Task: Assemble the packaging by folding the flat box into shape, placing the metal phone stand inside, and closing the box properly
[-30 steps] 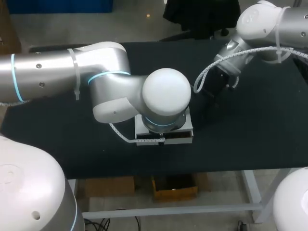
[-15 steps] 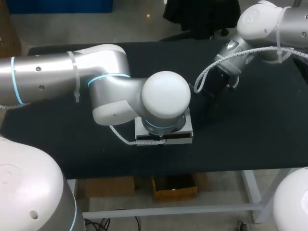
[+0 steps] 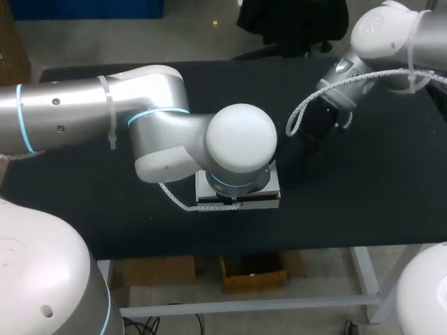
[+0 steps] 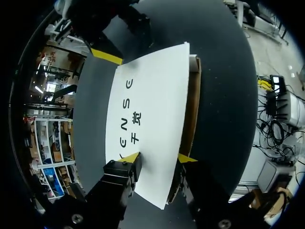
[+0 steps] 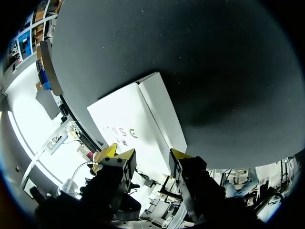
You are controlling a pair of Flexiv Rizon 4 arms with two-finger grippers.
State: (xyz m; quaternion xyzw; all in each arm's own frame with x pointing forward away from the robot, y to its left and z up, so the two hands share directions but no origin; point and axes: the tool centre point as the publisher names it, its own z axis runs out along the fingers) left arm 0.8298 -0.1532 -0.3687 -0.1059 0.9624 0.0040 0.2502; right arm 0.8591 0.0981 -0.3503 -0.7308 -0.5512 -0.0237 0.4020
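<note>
Worktop (image 3: 105, 209), matte black. From 9 o'clock my left arm (image 3: 70, 115), smooth silver and white, lies across to the centre. Its rounded wrist hides most of the box (image 3: 237, 201) from above. The box sits toward 6 o'clock, near the front edge. It is a flat rectangular carton with a white printed lid (image 4: 143, 95) and brown cardboard showing along one side; the lid hides its inside. The left end effector (image 4: 158, 157) is open, yellow tips astride the lid's near corner. At 2 o'clock from the box, the right end effector (image 5: 144, 153) hangs open and empty.
</note>
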